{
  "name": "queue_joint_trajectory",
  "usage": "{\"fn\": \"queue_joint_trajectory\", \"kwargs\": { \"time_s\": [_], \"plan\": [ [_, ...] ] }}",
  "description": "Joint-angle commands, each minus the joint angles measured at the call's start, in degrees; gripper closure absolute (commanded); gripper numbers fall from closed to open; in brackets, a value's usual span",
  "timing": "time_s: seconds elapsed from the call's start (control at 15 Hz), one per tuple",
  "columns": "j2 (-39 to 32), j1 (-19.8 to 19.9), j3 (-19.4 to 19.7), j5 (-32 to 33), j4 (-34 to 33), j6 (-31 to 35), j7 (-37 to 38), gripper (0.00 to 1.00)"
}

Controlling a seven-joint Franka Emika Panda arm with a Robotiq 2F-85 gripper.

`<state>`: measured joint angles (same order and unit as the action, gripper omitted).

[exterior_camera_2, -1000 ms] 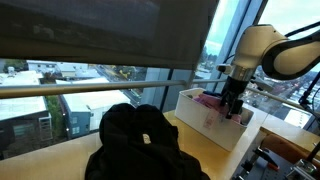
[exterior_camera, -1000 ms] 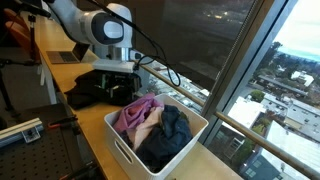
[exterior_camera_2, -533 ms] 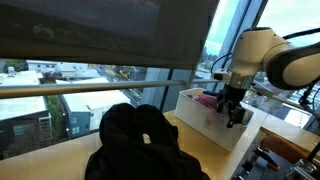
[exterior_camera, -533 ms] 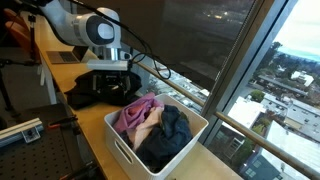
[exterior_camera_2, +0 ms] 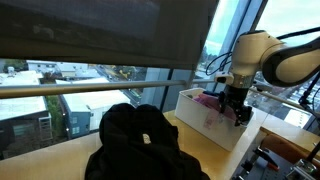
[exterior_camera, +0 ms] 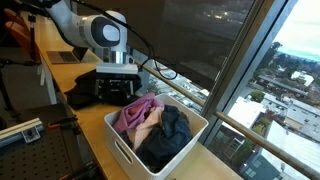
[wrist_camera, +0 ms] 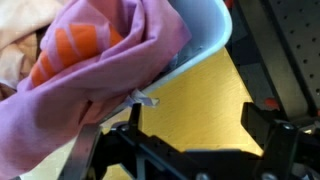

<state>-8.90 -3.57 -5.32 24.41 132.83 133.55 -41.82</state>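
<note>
Pink cloth [wrist_camera: 110, 70] lay heaped in the white basket [exterior_camera: 124, 150] at the surface's [wrist_camera: 200, 100] window-side edge, while the pincer [exterior_camera: 117, 88], wide open and empty, had shifted slightly beside its rim.

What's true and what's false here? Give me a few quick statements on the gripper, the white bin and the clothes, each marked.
1. The gripper is open, with nothing between its fingers. True.
2. A pink garment and a dark blue garment lie in the white bin. True.
3. The pink garment lies wholly inside the bin. False: in the wrist view part of it hangs out over the rim.
4. All the clothing is in the bin. False: the black pile of clothing lies on the table beside the bin.
</note>
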Motion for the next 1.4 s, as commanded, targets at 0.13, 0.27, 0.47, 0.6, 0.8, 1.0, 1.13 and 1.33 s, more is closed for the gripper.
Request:
{"fn": "queue_joint_trajectory", "kwargs": {
  "time_s": [0.13,0.27,0.47,0.6,0.8,1.0,1.13,1.33],
  "plan": [
    [-2.6,1.1,0.2,-1.3,-3.7,-3.3,-7.5,0.0],
    [-3.9,1.3,0.3,-1.4,-5.0,-3.8,-9.0,0.0],
    [-5.9,1.3,0.5,-0.6,-7.5,-4.4,-10.2,0.0],
    [-7.3,1.3,0.8,0.3,-9.4,-5.0,-10.9,0.0],
    [-9.5,1.4,1.2,1.1,-12.4,-5.9,-12.0,0.0],
    [-11.7,1.3,1.4,1.6,-14.6,-6.1,-12.6,0.0],
    [-13.1,1.4,1.5,1.6,-15.4,-6.1,-12.8,0.0],
    [-14.7,1.5,1.7,1.2,-16.4,-6.4,-13.2,0.0]
  ]
}}
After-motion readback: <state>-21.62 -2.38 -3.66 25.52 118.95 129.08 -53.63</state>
